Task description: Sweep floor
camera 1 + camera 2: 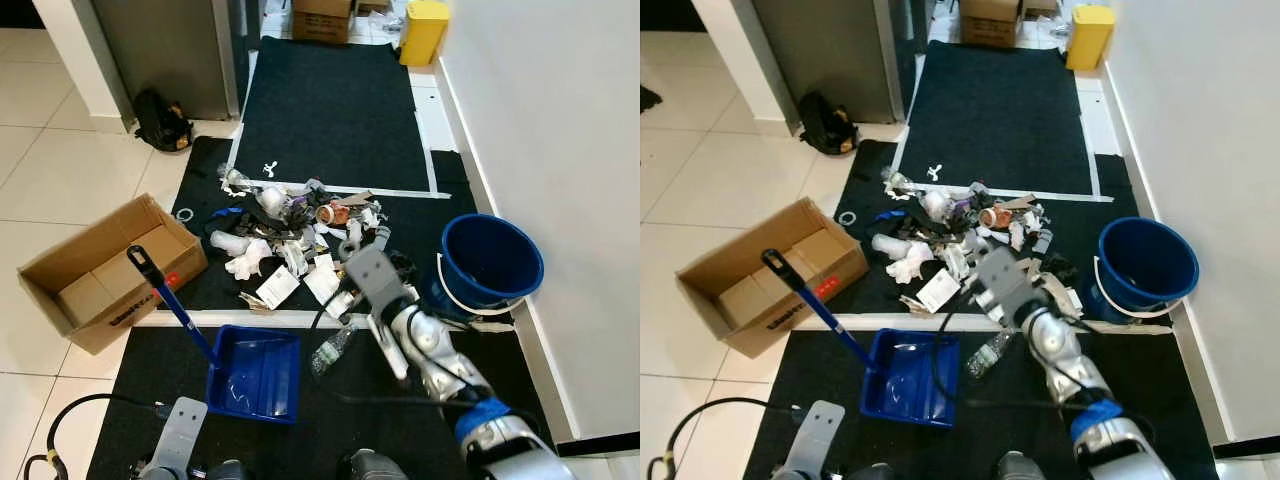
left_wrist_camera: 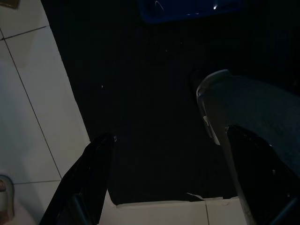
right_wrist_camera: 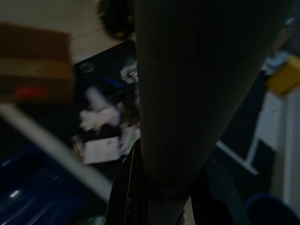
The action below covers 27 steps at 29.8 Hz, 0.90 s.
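Left eye view is showing the right gripper (image 1: 372,272) reaching out at frame centre toward the litter pile (image 1: 300,235) on the dark mat (image 1: 335,100); whether its fingers are apart or clamped on something, I cannot tell. In the right wrist view a thick dark shaft (image 3: 187,93) is crossing the frame. The left gripper (image 2: 159,187) is hanging low, fingers spread wide and empty. The sweeping seems to be barely begun. Next, the litter probably needs drawing toward the blue dustpan (image 1: 255,375) at lower centre. A blue bucket (image 1: 492,262) at right, a cardboard box (image 1: 105,270) at left and a plastic bottle (image 1: 333,350) beside the dustpan are crowding the path.
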Available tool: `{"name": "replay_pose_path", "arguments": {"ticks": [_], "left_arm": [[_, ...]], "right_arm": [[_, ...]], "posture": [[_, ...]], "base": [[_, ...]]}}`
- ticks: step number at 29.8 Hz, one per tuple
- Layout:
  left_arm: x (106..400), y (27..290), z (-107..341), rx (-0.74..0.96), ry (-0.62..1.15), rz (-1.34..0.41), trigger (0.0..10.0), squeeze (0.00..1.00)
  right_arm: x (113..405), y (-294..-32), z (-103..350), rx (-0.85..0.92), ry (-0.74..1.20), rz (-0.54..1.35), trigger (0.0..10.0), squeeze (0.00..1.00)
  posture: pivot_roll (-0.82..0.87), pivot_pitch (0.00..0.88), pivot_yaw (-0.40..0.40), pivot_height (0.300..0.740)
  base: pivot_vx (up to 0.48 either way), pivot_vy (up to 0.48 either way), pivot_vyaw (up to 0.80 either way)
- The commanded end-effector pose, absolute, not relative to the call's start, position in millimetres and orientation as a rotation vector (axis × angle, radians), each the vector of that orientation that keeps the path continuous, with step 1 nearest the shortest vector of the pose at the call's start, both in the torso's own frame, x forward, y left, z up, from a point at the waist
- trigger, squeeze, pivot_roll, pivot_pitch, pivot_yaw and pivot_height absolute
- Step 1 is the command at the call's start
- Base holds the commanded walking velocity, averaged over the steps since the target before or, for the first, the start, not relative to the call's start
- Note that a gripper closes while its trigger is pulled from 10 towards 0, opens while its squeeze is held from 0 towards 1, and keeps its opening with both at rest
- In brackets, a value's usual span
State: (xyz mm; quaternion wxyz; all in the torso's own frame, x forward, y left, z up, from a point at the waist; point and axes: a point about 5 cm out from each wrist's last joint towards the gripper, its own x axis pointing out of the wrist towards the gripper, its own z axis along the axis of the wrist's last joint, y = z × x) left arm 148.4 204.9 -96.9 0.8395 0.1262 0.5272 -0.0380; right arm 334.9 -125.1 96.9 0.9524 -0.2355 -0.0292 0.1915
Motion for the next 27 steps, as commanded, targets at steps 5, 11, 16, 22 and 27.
{"name": "replay_pose_path", "arguments": {"ticks": [5, 11, 16, 22, 27], "left_arm": [[121, 202, -107, 0.260, 1.214, -0.101, 10.0, 0.00], [113, 201, -109, 0.249, 1.231, -0.094, 10.0, 0.00], [111, 202, -110, 0.248, 1.235, -0.093, 10.0, 0.00], [111, 202, -110, 0.250, 1.236, -0.094, 10.0, 0.00], [112, 202, -110, 0.253, 1.232, -0.097, 10.0, 0.00]], "right_arm": [[340, -114, 110, -0.496, -0.136, 0.425, 0.0, 0.00], [332, -86, 95, -0.405, -0.084, 0.563, 0.0, 0.00], [328, -77, 90, -0.406, -0.071, 0.602, 0.0, 0.00], [321, -67, 86, -0.361, -0.059, 0.653, 0.0, 0.00], [320, -66, 87, -0.224, -0.040, 0.647, 0.0, 0.00]], "posture": [[0.09, 0.147, -0.020, 0.740], [0.10, 0.160, -0.029, 0.740], [0.10, 0.164, -0.028, 0.740], [0.10, 0.164, -0.026, 0.740], [0.10, 0.167, -0.024, 0.740]], "base": [[0.000, 0.000, 0.00], [0.000, 0.000, 0.00], [0.000, 0.000, 0.00], [0.000, 0.000, 0.00], [0.000, 0.000, 0.00]]}}
